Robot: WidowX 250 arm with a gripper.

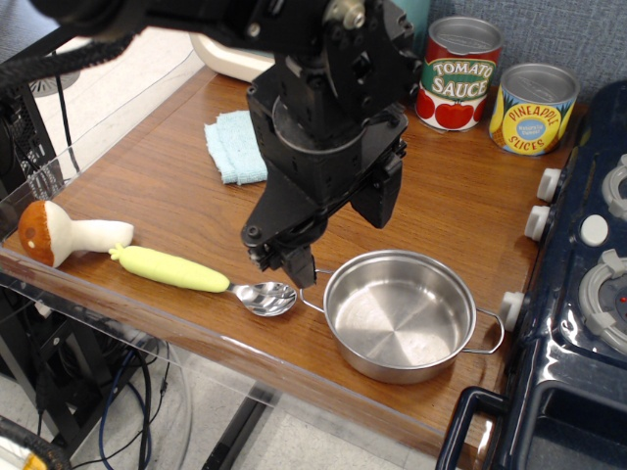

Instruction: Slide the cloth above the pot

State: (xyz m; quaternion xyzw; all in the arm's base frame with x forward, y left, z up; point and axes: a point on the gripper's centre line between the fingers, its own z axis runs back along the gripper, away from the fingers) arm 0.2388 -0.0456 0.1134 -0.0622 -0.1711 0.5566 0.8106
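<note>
The light blue folded cloth (233,147) lies at the back left of the wooden table, its right edge hidden behind my arm. The shallow steel pot (400,313) stands empty near the front edge, with wire loop handles at its left and right. My black gripper (281,259) hangs fingers-down between them, just above the table by the pot's left handle. It is well in front of the cloth and touches neither. It holds nothing. The fingers show edge-on, so I cannot tell their gap.
A spoon with a yellow-green handle (196,271) lies left of the pot, its bowl close under the gripper. A toy mushroom (59,235) sits at the front left. A tomato sauce can (458,73) and a pineapple can (534,108) stand at the back right. A dark blue toy stove (588,264) borders the right side.
</note>
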